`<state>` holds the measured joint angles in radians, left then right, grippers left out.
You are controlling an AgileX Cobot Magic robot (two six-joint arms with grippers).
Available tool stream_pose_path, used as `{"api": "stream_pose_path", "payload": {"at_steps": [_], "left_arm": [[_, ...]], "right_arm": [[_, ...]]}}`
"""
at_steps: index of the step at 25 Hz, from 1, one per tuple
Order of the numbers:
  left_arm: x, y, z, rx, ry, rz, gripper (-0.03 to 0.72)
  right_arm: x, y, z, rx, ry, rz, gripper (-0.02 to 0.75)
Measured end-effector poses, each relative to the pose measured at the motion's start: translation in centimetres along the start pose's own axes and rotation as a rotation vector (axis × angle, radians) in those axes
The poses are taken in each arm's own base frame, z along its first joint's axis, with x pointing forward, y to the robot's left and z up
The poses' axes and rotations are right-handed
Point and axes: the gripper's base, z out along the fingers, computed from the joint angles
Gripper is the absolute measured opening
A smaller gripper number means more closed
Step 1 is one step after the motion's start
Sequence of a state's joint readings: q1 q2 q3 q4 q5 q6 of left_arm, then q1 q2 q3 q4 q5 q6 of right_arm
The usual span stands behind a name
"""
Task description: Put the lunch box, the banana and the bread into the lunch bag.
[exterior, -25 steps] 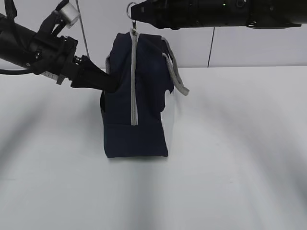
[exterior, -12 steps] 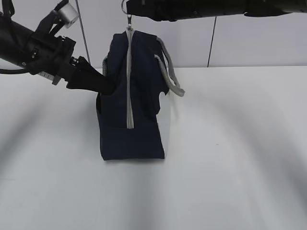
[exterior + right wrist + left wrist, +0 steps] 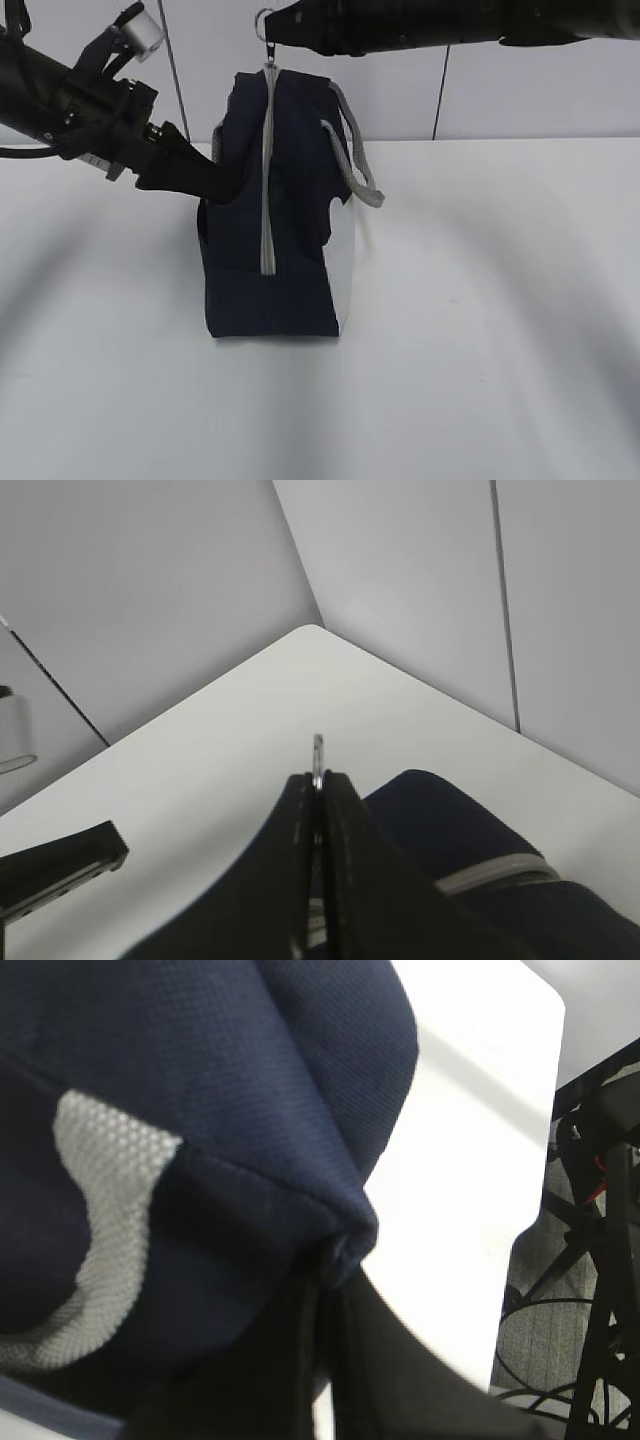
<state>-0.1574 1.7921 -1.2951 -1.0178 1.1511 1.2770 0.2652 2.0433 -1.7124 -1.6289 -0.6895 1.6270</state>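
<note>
The navy lunch bag (image 3: 290, 200) stands on end on the white table, its grey zipper (image 3: 267, 170) running down the near face, shut. My right gripper (image 3: 272, 30) reaches in from the top right and is shut on the zipper's ring pull (image 3: 263, 22) above the bag's top; the ring's edge shows between the jaws in the right wrist view (image 3: 318, 755). My left gripper (image 3: 225, 185) is shut on the bag's fabric at its left side; the left wrist view shows the pinched navy fold (image 3: 335, 1250). The lunch box, the banana and the bread are out of view.
The bag's grey strap handle (image 3: 355, 160) hangs off its right side. The white table (image 3: 480, 300) ends at a wall behind the bag. In the left wrist view the table's edge shows cables and a stand (image 3: 590, 1260) beyond it.
The bag has shifted and leaned slightly left with both grippers. The ring pull and right gripper moved a little left. Both grips are unchanged.
</note>
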Motion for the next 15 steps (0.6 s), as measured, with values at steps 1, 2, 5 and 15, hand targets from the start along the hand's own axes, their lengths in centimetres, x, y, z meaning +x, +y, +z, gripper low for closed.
{"api": "stream_pose_path", "payload": {"at_steps": [1,2,5,15], "left_arm": [[0.0,0.0,0.0,0.000,0.003,0.001,0.005],[0.1,0.0,0.0,0.000,0.007,0.003,0.005],[0.1,0.0,0.0,0.000,0.015,0.001,0.005],[0.3,0.0,0.0,-0.002,0.034,0.006,0.004]], "right_arm": [[0.3,-0.4,0.2,0.008,0.003,0.007,-0.016],[0.4,-0.7,0.4,0.012,0.002,0.015,-0.016],[0.4,-1.8,0.6,0.030,-0.010,0.033,-0.016],[1.3,-5.9,1.9,0.054,-0.029,0.119,-0.016]]}}
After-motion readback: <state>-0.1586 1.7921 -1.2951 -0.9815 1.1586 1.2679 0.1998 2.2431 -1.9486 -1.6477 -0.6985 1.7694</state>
